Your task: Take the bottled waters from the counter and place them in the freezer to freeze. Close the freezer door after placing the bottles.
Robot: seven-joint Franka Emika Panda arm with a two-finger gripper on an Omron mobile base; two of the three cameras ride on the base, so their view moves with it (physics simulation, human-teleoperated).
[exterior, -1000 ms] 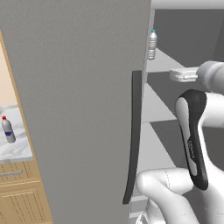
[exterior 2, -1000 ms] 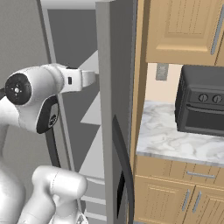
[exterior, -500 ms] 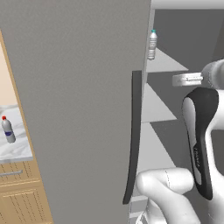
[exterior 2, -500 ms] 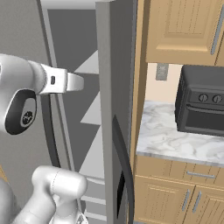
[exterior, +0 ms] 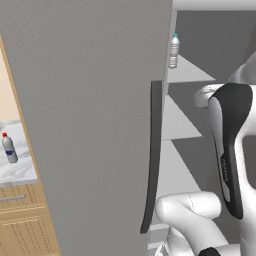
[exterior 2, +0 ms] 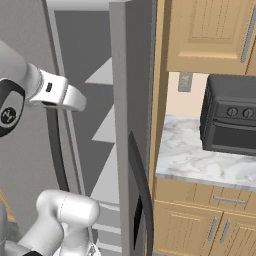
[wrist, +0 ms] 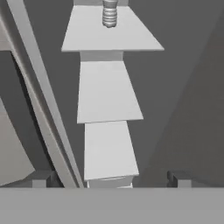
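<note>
One bottle shelved, one waiting

The hand (wrist: 109,181) is hanging open and empty; teal-capped bottle (exterior: 173,51) is standing on the freezer shelf (exterior: 192,75) — red-capped bottle (exterior: 8,148) is sitting on the worktop (exterior: 20,167); clear the freezer door (exterior: 90,125) widely.

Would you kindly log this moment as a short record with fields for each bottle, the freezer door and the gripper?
teal-capped bottle: upright on an upper freezer shelf
red-capped bottle: standing on the counter, left of the freezer door
freezer door: open
gripper: open, empty, facing the freezer shelves
bottles left to move: one
</note>
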